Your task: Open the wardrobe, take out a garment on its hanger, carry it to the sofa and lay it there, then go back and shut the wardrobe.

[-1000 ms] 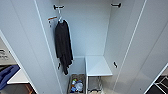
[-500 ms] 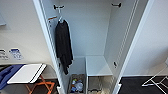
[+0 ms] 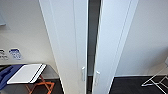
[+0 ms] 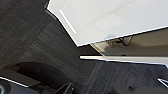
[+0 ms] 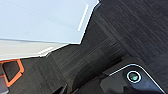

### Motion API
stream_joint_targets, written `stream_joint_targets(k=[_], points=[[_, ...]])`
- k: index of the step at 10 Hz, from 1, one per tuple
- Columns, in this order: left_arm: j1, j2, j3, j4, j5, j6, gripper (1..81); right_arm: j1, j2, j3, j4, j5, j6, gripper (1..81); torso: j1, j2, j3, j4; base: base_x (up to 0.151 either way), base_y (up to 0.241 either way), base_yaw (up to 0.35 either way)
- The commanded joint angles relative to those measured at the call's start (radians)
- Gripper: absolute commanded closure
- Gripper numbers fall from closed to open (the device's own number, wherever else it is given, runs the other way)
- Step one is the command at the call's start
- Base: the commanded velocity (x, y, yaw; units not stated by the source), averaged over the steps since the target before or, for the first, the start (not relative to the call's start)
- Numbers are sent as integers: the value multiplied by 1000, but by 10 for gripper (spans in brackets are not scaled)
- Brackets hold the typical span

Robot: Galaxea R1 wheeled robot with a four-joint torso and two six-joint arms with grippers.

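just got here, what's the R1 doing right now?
It's facing the white wardrobe at close range. The two doors are nearly shut, with just a narrow dark gap between them, and the pair of small vertical handles sits low in the head view. Nothing is touching the handles. A folding table with orange legs stands to the left and a white rack to the right, on dark carpet.

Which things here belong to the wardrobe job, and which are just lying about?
Part of the job:
wardrobe, doors nearly shut with a dark gap between
its two handles

Just lying about:
white folding table on orange legs
blue cloth
white wire rack
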Motion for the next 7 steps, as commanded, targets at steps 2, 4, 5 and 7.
stream_joint_targets(k=[2,4,5,7], points=[[170,-102,8,596,-298,68,10,-51,50,-49,-346,-48,-84,10,0,0,0,0,0,0,0],[259,-100,4,701,-346,68,10,-133,76,-49,-471,-10,-84,10,0,0,0,0,0,0,0],[310,-99,4,712,-346,66,10,-191,87,-49,-517,2,-84,10,0,0,0,0,0,0,0],[374,-94,4,717,-347,66,10,-260,89,-41,-534,51,-85,10,0,0,0,0,0,0,0]])
